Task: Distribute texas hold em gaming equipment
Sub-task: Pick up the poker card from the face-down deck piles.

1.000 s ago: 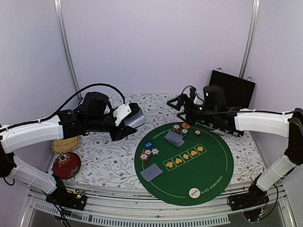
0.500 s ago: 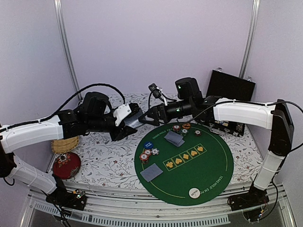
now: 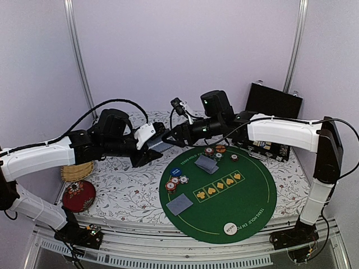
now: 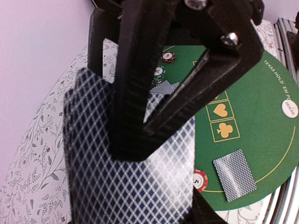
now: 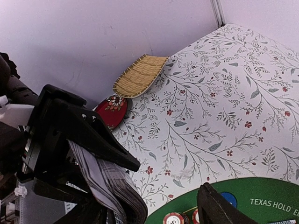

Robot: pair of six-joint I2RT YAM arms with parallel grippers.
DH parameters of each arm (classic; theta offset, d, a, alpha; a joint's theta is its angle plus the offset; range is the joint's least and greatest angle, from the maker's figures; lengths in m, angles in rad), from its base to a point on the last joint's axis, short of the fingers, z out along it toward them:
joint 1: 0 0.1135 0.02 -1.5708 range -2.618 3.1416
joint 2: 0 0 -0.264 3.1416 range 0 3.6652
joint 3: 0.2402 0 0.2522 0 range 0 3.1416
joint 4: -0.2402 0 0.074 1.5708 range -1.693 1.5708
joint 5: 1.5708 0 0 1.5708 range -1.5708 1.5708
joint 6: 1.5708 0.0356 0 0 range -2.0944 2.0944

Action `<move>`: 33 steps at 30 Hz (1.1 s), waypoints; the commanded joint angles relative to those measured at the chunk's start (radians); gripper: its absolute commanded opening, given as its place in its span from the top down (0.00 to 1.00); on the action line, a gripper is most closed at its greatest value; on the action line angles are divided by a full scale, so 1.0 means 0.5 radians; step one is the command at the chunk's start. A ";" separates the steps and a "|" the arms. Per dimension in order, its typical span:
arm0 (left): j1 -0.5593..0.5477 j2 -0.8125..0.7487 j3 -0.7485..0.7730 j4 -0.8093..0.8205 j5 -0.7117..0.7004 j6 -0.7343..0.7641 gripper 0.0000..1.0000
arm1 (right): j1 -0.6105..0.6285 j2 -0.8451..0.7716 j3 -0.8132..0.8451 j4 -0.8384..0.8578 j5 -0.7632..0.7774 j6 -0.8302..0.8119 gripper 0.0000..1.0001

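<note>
Containers:
- Black case [image 3: 273, 106] is sitting at the far right of the tabletop [image 3: 129, 190] with its lid standing up. My right arm is crossing in front of it, and I cannot tell what is lying inside.
- Woven straw basket [image 5: 140, 74] is resting at the far left near the wall, with a red round cushion [image 3: 78, 195] just beside it. Nothing is showing above the basket's rim.

Pincers:
- My left pincer [image 3: 152, 147] is pinching a deck of cards [image 3: 162, 142] and holding it in the air over the floral cloth, left of the green round mat [image 3: 247, 190]. In the left wrist view my right pincer's fingers are crossing in front of the grey-blue diamond backs.
- My right pincer [image 3: 173, 138] is reaching across to the free end of that deck, its jaws standing partly spread. In the right wrist view both fingers are showing, and one is standing clear of the deck's edge. I cannot tell whether the other finger is touching a card.

On the mat:
- Two small card piles are lying face down, one at the far side [image 3: 206, 163] and one at the near left [image 3: 179, 204].
- Chip stacks are sitting at the left rim [image 3: 175, 182] and the far rim [image 3: 212, 152].
- A blue disc [image 3: 176, 171], an orange disc [image 3: 220, 148] and a white dealer disc [image 3: 229, 228] are lying well apart.
</note>
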 commanded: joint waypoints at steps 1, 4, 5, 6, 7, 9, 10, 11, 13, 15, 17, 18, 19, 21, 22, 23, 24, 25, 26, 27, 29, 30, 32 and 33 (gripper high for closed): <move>0.009 -0.050 -0.016 0.053 0.016 0.013 0.55 | 0.006 -0.167 -0.064 -0.032 0.148 -0.026 0.41; 0.007 -0.049 -0.017 0.051 0.010 0.014 0.55 | 0.008 -0.205 -0.083 -0.034 0.124 -0.014 0.51; 0.007 -0.047 -0.019 0.052 0.009 0.013 0.55 | 0.006 -0.206 -0.080 -0.041 0.102 -0.013 0.54; 0.007 -0.047 -0.019 0.054 0.007 0.012 0.55 | 0.005 -0.207 -0.080 -0.045 0.082 -0.009 0.59; 0.009 -0.047 -0.020 0.055 0.006 0.014 0.55 | 0.006 -0.209 -0.080 -0.047 0.066 -0.004 0.64; 0.009 -0.047 -0.020 0.051 0.004 0.012 0.55 | 0.008 -0.216 -0.063 -0.081 0.079 0.001 0.75; 0.008 -0.046 -0.019 0.050 0.001 0.013 0.55 | 0.008 -0.224 -0.050 -0.110 0.105 0.002 0.82; 0.007 -0.047 -0.020 0.054 -0.002 0.014 0.55 | 0.006 -0.235 -0.045 -0.147 0.141 0.003 0.88; 0.006 -0.047 -0.019 0.052 -0.004 0.012 0.55 | 0.007 -0.274 -0.038 -0.192 0.210 0.001 0.96; 0.007 -0.047 -0.020 0.054 -0.004 0.012 0.55 | 0.008 -0.315 -0.037 -0.237 0.261 -0.006 0.97; 0.008 -0.047 -0.020 0.055 -0.004 0.014 0.55 | 0.007 -0.357 -0.034 -0.283 0.307 -0.022 0.97; 0.008 -0.047 -0.020 0.056 -0.004 0.010 0.55 | 0.006 -0.384 -0.034 -0.301 0.330 -0.027 0.98; 0.007 -0.047 -0.019 0.053 -0.004 0.010 0.55 | 0.007 -0.407 -0.034 -0.313 0.351 -0.030 0.98; 0.007 -0.047 -0.020 0.054 -0.002 0.010 0.55 | 0.007 -0.463 -0.026 -0.341 0.373 -0.042 0.98; 0.007 -0.045 -0.020 0.053 -0.003 0.009 0.55 | 0.007 -0.491 -0.022 -0.353 0.376 -0.050 0.98; 0.008 -0.046 -0.020 0.055 -0.003 0.009 0.55 | 0.007 -0.525 -0.021 -0.357 0.370 -0.054 0.98; 0.006 -0.047 -0.017 0.053 -0.004 0.010 0.55 | 0.005 -0.562 -0.024 -0.362 0.362 -0.054 0.98; 0.007 -0.047 -0.016 0.056 -0.003 0.007 0.55 | 0.005 -0.604 -0.029 -0.361 0.347 -0.053 0.98; 0.008 -0.048 -0.017 0.054 -0.004 0.006 0.55 | 0.000 -0.670 -0.038 -0.358 0.309 -0.047 0.98; 0.008 -0.048 -0.016 0.055 -0.005 0.006 0.55 | -0.009 -0.715 -0.053 -0.351 0.271 -0.038 0.98; 0.006 -0.051 -0.014 0.053 -0.008 0.007 0.55 | -0.069 -0.837 -0.121 -0.323 0.175 0.012 0.98; 0.007 -0.053 -0.014 0.055 -0.011 0.004 0.55 | -0.119 -0.902 -0.202 -0.290 0.119 0.096 0.98; 0.007 -0.057 -0.014 0.056 -0.019 0.002 0.55 | -0.249 -1.033 -0.427 -0.202 -0.027 0.260 0.98; 0.008 -0.059 -0.012 0.054 -0.022 0.000 0.55 | -0.308 -1.072 -0.608 -0.179 -0.081 0.374 0.98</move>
